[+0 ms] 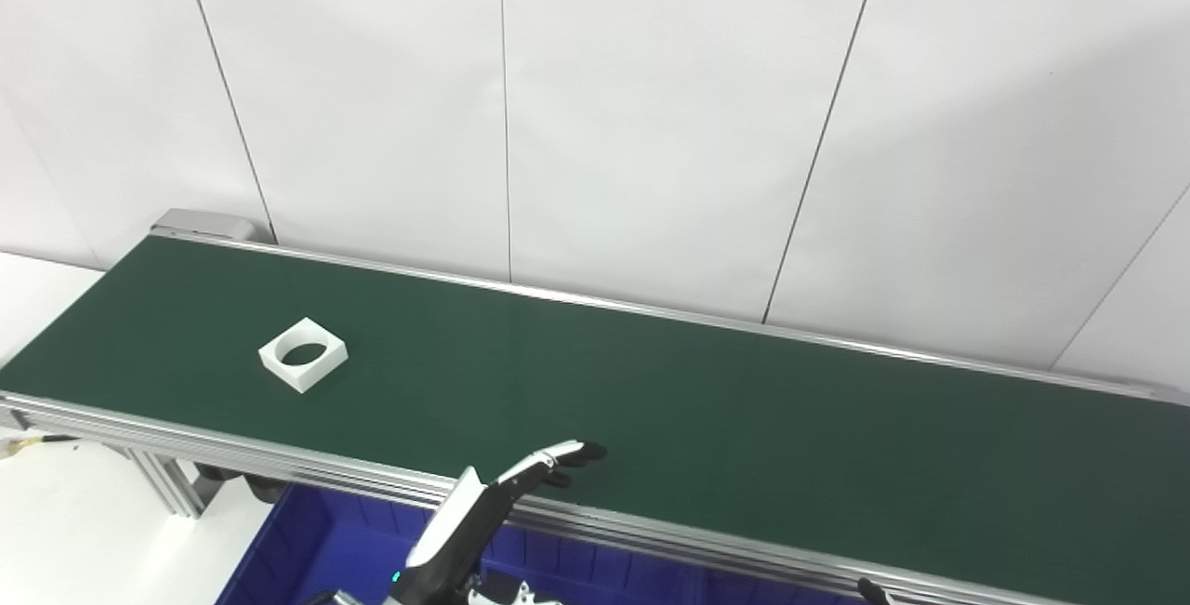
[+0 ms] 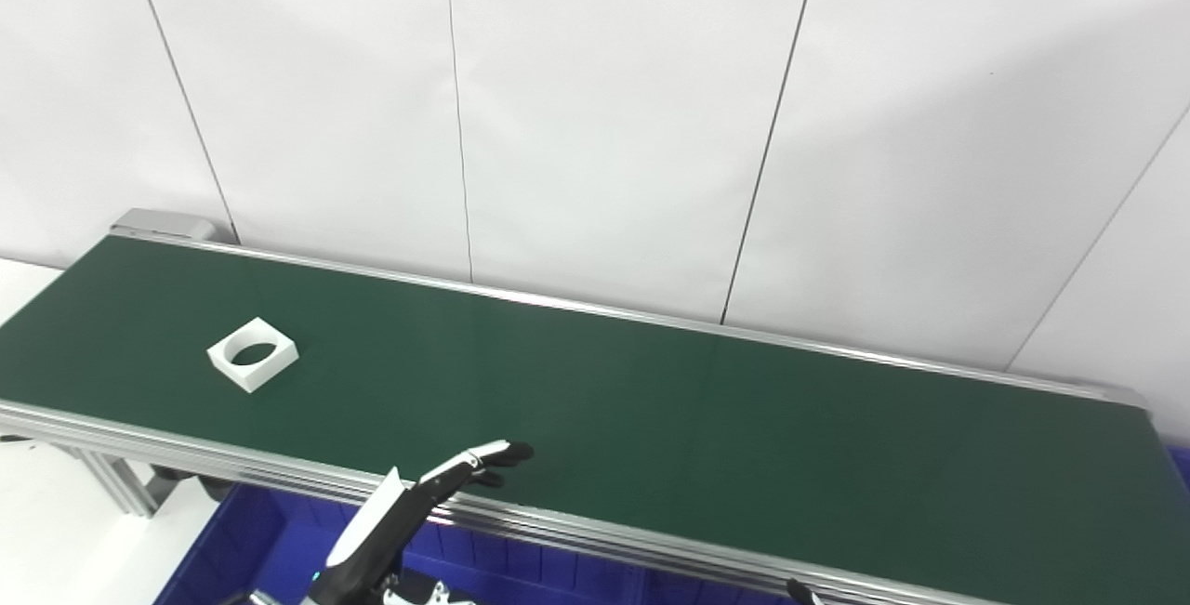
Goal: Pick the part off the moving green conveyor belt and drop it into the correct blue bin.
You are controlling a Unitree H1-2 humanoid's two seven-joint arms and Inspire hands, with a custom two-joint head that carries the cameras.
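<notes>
1. White square part with round hole (image 1: 303,355): lying flat on the green conveyor belt (image 1: 707,401), toward its left end, corner-on to the camera, so no clear long axis. Up and to the left of the left robot hand (image 1: 521,480), well apart from it. Left robot hand empty, fingers spread and stretched over the belt's near rail (image 1: 651,535). Blue bin (image 1: 316,540) below the rail, largely cut off.
2. Right eye view: same layout, part (image 2: 252,354) left of the left robot hand (image 2: 446,475). Only a dark tip at the bottom edge (image 2: 799,592), probably the right robot hand; state impossible to tell. Left hand judged nearer.
</notes>
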